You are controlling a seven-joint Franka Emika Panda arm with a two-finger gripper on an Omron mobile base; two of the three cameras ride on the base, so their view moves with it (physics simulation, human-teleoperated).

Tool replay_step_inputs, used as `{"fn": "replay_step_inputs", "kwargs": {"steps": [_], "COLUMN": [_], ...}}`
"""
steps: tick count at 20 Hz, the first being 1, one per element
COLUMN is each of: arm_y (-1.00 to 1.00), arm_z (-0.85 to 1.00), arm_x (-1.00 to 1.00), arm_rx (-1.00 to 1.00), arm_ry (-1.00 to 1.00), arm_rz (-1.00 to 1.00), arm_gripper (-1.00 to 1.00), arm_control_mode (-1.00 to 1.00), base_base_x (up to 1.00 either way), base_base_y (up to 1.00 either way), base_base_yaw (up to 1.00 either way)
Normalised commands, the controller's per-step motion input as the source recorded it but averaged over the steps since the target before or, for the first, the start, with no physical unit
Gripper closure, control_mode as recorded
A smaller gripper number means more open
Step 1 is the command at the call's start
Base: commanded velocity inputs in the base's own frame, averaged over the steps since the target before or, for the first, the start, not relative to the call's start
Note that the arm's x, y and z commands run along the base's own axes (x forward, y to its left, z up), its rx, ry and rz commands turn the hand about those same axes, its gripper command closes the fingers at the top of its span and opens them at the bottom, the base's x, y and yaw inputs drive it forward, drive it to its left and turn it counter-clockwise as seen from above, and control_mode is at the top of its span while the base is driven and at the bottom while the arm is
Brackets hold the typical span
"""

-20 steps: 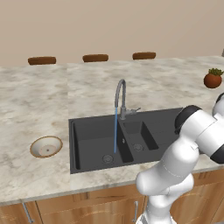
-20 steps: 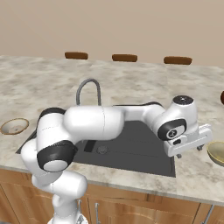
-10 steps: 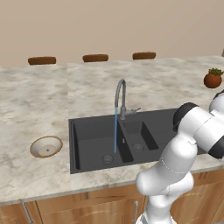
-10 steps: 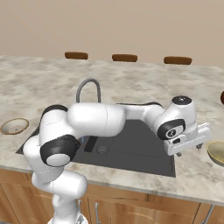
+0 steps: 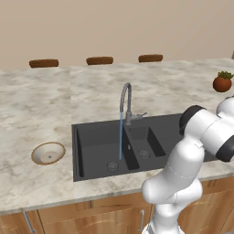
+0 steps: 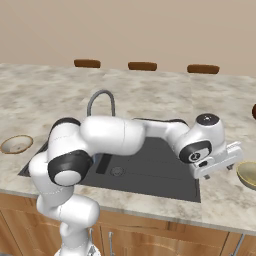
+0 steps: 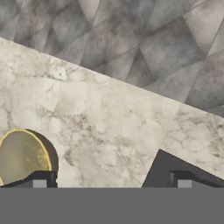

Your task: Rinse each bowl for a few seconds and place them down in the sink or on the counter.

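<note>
The hand (image 6: 231,161), spread and holding nothing, has barely shifted since a moment ago, hovering well above the tabletop (image 6: 220,200) past the sink's (image 6: 150,172) right edge, with the olive bowl (image 6: 248,174) just beside it.

Your olive bowl (image 6: 248,173) sits upright on the bench (image 6: 220,205) just beside the claw (image 6: 223,162); the brown-rimmed bowl (image 5: 48,153) lies far beyond the running sink (image 5: 98,151).
</note>
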Motion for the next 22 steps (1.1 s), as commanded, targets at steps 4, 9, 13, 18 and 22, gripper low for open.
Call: {"fn": "replay_step_inputs", "kwargs": {"steps": [4, 9, 13, 18, 22], "arm_y": [-0.06, -0.05, 0.00, -0.04, -0.16], "arm_z": [-0.03, -0.04, -0.06, -0.10, -0.06], "arm_x": [0.06, 0.14, 0.15, 0.13, 0.09], "arm_rx": [-0.03, -0.02, 0.00, 0.00, 0.00], "arm_ry": [-0.01, 0.00, 0.02, 0.01, 0.00], "arm_rz": [0.00, 0.00, 0.00, 0.00, 0.00], "arm_gripper": [-1.00, -1.00, -1.00, -1.00, -1.00], "arm_control_mode": [-1.00, -1.00, -1.00, -1.00, -1.00], "base_base_x": [0.00, 0.00, 0.00, 0.00, 0.00], "base_base_y": [0.00, 0.00, 0.00, 0.00, 0.00], "base_base_yaw": [0.00, 0.00, 0.00, 0.00, 0.00]}}
